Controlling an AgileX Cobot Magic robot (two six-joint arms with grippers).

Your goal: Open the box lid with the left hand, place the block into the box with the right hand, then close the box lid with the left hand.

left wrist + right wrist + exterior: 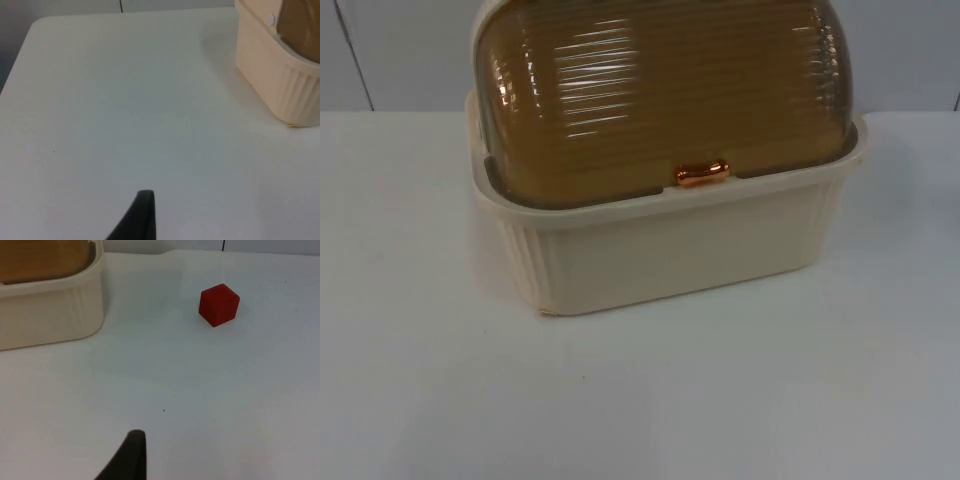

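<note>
A cream ribbed box [670,255] is standing on the white worktop [640,400], close against the grey partition wall [380,50]. Its domed, translucent amber lid [660,90] is lying shut over the box opening, with the copper-coloured lid handle [702,173] sitting at the front edge of the lid, just above the box rim.

From the left wrist view, a corner of the box [280,75] is showing, with a sliver of the amber lid [300,25] above it. The left hand [142,220] is hovering over bare worktop [125,100], well apart from the box; one black fingertip [145,210] is showing, and whether this hand is open or closed cannot be told. Nothing is showing in its grasp.

From the right wrist view, the red block [219,304] is resting on the worktop [200,390], standing apart from the side of the box [50,310] and not touching it. The right hand [131,460] is hovering over the worktop, near neither the block nor the box; one black fingertip [134,445] is showing, and how far this hand is opened cannot be told. Nothing is showing in its grasp.

The block is lying outside the box, and the lid is not yet opened.
</note>
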